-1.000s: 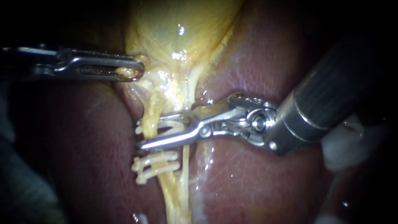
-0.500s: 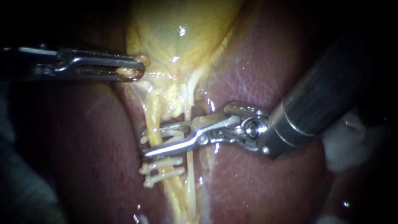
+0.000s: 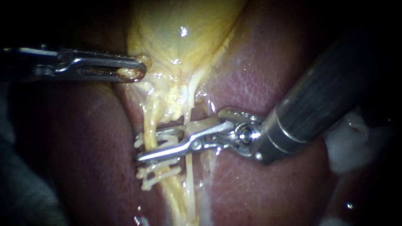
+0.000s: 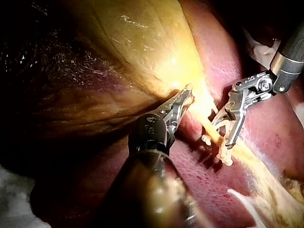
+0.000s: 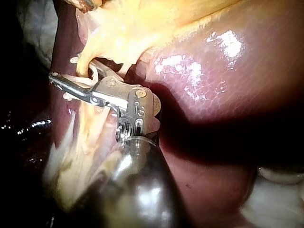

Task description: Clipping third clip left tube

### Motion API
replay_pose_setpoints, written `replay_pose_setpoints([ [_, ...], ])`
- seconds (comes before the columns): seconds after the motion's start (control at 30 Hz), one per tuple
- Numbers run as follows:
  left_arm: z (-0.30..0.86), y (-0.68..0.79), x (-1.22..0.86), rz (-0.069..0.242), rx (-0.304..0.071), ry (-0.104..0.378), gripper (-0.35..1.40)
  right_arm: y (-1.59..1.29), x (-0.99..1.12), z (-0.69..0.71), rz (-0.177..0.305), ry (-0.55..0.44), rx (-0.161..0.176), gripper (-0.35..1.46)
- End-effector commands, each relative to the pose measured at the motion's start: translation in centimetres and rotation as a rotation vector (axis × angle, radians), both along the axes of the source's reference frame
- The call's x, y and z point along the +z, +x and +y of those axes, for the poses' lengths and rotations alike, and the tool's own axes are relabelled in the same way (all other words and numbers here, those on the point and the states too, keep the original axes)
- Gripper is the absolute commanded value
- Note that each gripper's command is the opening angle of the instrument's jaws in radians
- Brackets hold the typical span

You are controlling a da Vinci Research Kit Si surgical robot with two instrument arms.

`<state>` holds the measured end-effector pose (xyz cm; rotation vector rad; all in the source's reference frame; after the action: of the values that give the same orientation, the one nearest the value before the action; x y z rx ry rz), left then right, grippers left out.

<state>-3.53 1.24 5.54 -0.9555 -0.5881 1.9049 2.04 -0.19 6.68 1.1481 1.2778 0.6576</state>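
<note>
My left instrument (image 3: 133, 71) comes in from the left, its jaws shut on a yellow fold at the edge of the gallbladder (image 3: 180, 33) and holding it taut; the left wrist view shows the same grip (image 4: 185, 97). My right instrument (image 3: 142, 147) lies across the left tube (image 3: 150, 123), one jaw on each side. A white clip (image 3: 165, 141) is held between its jaws around the tube. Two white clips (image 3: 161, 175) sit on this tube just below the jaws. The thinner right tube (image 3: 188, 167) runs alongside. The right wrist view shows the jaws (image 5: 71, 80) at the tube.
Dark red liver (image 3: 259, 75) surrounds the tubes on both sides. A white gauze pad (image 3: 351, 146) lies at the right behind the right instrument's thick shaft (image 3: 318, 96). In the left wrist view the right instrument (image 4: 232, 123) stands just beyond my left jaws.
My right instrument has slid further left across the left tube and the gap between its jaws looks about the same as before. The left instrument has not moved.
</note>
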Motion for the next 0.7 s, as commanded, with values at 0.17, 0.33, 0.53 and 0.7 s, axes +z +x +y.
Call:
replay_pose_setpoints([
  [0.17, 0.0, 0.0, 0.0, 0.0, 0.0, 0.0, -0.35, 0.06, 0.0, 0.01, 0.004, 0.001, 0.005, 0.45],
  [0.33, 0.0, 0.0, 0.0, 0.0, 0.0, 0.0, -0.35, 0.12, 0.01, 0.02, 0.005, 0.002, 0.01, 0.46],
  [0.53, -0.01, -0.01, -0.01, 0.001, -0.001, 0.0, -0.35, 0.14, 0.05, 0.04, 0.006, 0.001, 0.013, 0.45],
  [0.7, -0.01, -0.01, -0.01, 0.001, -0.001, 0.0, -0.35, 0.15, 0.09, 0.05, 0.0, -0.001, 0.011, 0.45],
])
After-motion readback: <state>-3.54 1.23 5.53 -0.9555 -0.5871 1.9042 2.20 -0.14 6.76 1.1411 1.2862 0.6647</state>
